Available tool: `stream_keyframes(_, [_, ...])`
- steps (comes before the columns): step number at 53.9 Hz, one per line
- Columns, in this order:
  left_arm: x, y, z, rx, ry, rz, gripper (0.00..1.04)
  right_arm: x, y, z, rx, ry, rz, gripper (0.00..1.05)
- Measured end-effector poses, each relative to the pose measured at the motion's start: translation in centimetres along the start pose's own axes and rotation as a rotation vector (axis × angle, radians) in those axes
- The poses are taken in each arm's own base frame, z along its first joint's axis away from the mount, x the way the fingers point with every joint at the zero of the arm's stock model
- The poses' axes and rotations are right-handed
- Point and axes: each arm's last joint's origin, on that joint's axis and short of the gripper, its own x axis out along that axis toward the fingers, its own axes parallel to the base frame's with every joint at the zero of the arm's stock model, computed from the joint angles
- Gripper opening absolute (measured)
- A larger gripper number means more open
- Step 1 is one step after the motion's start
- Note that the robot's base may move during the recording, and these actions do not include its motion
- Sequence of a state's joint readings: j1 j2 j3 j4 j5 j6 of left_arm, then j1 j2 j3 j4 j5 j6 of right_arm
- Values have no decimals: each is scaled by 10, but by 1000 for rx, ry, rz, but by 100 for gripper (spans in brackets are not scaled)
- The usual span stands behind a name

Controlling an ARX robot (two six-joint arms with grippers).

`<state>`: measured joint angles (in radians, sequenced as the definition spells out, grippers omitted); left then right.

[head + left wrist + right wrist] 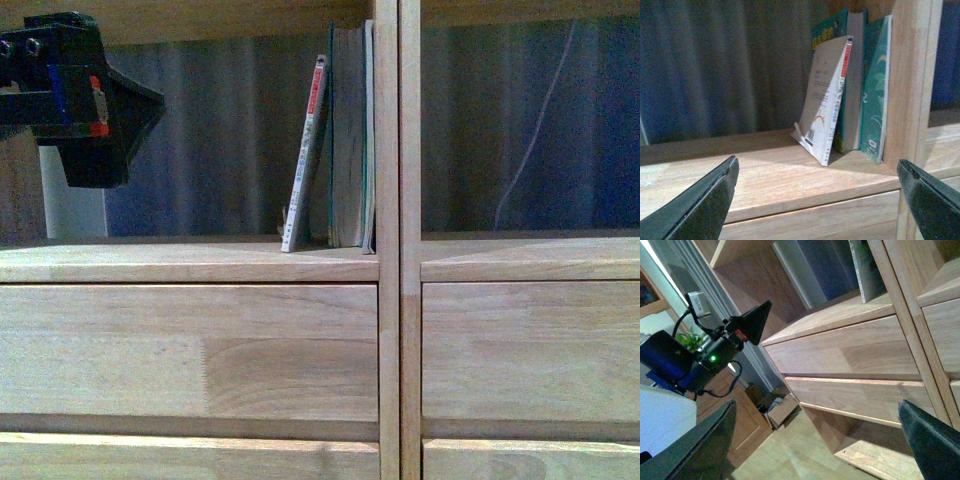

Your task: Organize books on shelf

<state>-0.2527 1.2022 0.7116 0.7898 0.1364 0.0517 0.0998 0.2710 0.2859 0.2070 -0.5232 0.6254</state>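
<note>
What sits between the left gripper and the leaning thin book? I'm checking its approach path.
Nothing: bare shelf board lies between the open left gripper and thin book, per the left wrist view.

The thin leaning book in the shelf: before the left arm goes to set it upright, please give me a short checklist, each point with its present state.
1. Left gripper open, jaws wide apart and empty: ok.
2. Thin pale book upright: not ok; it leans, top against the neighbouring books, foot out on the board.
3. Green book upright against the shelf divider: ok.
4. Free shelf board between the jaws and the books: ok.
5. Right gripper out of the way: ok; it is open, low in front of the drawers.
6. Anything behind the leaning book: cannot tell.
</note>
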Motion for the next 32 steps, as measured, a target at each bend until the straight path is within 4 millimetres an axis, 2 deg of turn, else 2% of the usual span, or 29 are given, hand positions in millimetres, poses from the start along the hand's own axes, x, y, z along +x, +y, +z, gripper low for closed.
stream_keyframes(2, [0,-1,-2,-8,18,15,97,0,0,0,-4,-2,1,98])
stream_keyframes(5, [-4,-1,-6,-32,138,157,88,0,0,0,-12,-7,-9,98])
stream_keyframes(10, [-26,4,-21,-23,288,335,73,0,-2,-6,-141,-25,-329,84])
stream_keyframes(13, [-39,7,-30,-23,307,368,64,-4,-9,-12,-281,-10,-498,76])
stream_keyframes(17, [-54,9,-38,-26,309,372,51,-8,-17,-17,-412,-11,-635,64])
stream_keyframes(22, [-73,10,-48,-27,309,365,35,-13,-24,-24,-488,4,-657,49])
stream_keyframes(32, [-103,11,-66,-29,319,372,3,-23,-40,-34,-530,25,-657,17])
